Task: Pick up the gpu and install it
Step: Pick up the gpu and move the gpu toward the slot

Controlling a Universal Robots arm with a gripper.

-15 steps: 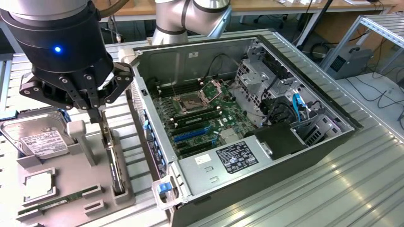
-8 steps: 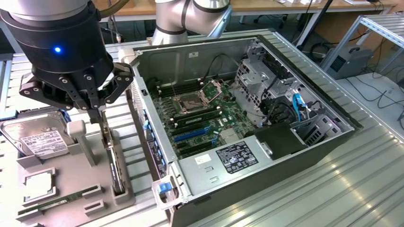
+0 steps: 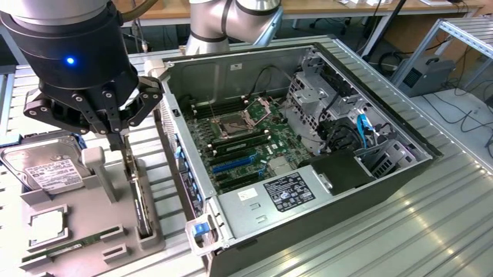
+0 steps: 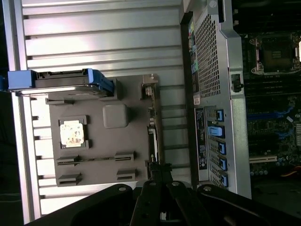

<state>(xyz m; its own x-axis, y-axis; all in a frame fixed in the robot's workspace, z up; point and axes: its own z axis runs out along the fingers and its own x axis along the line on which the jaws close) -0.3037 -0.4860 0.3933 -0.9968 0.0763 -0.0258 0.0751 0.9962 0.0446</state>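
The gpu [image 3: 138,196] stands on edge in a slot along the side of a grey parts holder [image 3: 92,213] that faces the case, a thin dark card with a silver bracket. My gripper [image 3: 121,144] hangs over the card's far end with its fingers shut on the top edge of the gpu. The card still sits in its slot. From the wrist, the gpu [image 4: 153,122] runs as a thin strip along the holder [image 4: 99,101], and my gripper [image 4: 160,181] pinches its near end. The open computer case [image 3: 339,190] lies at the exterior view's right, motherboard [image 3: 239,144] exposed with blue expansion slots [image 3: 231,165].
On the holder sit a silver hard drive [image 3: 46,167], a CPU chip [image 3: 46,225] and a green RAM stick [image 3: 62,249]. The case's rear wall [image 4: 211,94] stands close beside the holder. A ribbed metal table [image 3: 416,231] carries everything.
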